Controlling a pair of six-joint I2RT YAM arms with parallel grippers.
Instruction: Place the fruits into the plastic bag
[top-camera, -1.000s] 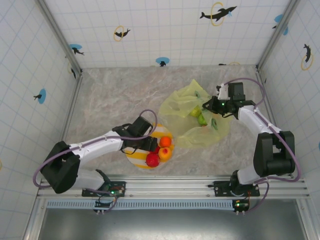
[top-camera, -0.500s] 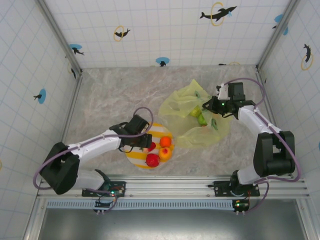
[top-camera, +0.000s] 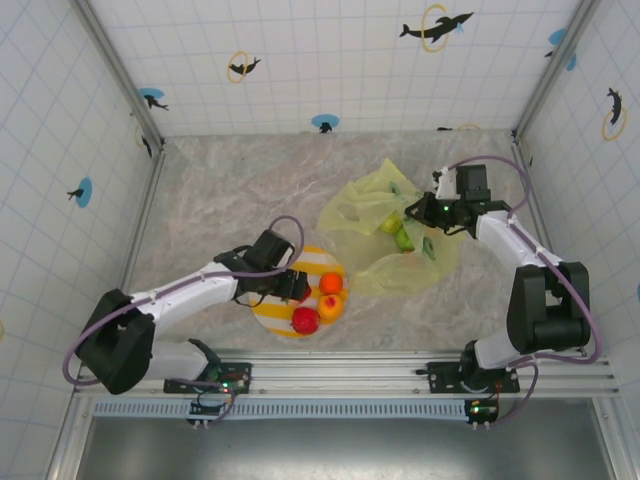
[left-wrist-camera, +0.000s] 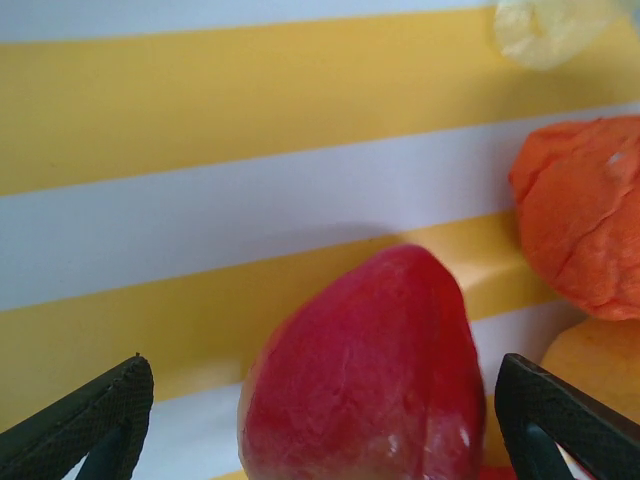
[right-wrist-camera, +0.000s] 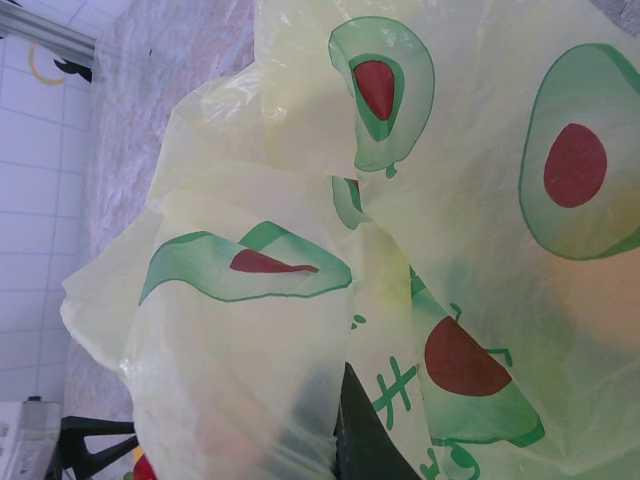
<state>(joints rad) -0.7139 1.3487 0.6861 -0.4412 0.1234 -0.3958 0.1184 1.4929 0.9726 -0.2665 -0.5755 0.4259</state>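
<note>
On the yellow-and-white striped plate (top-camera: 268, 314) lie a red fruit (top-camera: 305, 320), an orange fruit (top-camera: 330, 283) and a pinkish peach (top-camera: 328, 305). My left gripper (top-camera: 297, 290) is low over the plate and open. Another red fruit (left-wrist-camera: 360, 370) sits between its fingers (left-wrist-camera: 95, 420), with the orange fruit (left-wrist-camera: 580, 220) to its right. The yellow-green plastic bag (top-camera: 360, 215) with avocado prints lies right of the plate, with green fruits (top-camera: 403, 238) inside. My right gripper (top-camera: 420, 212) is shut on the bag's right edge. The bag (right-wrist-camera: 300, 180) drapes over its dark finger (right-wrist-camera: 365, 440).
The marble-patterned table (top-camera: 230, 200) is walled by white tiled panels on three sides. A metal rail (top-camera: 330, 372) with both arm bases runs along the near edge. The plate's stripes (left-wrist-camera: 200, 100) run behind the red fruit.
My left gripper drew back to the left, uncovering a red fruit on the plate, then came forward so that fruit sits between its fingers. The right arm and the bag have not moved.
</note>
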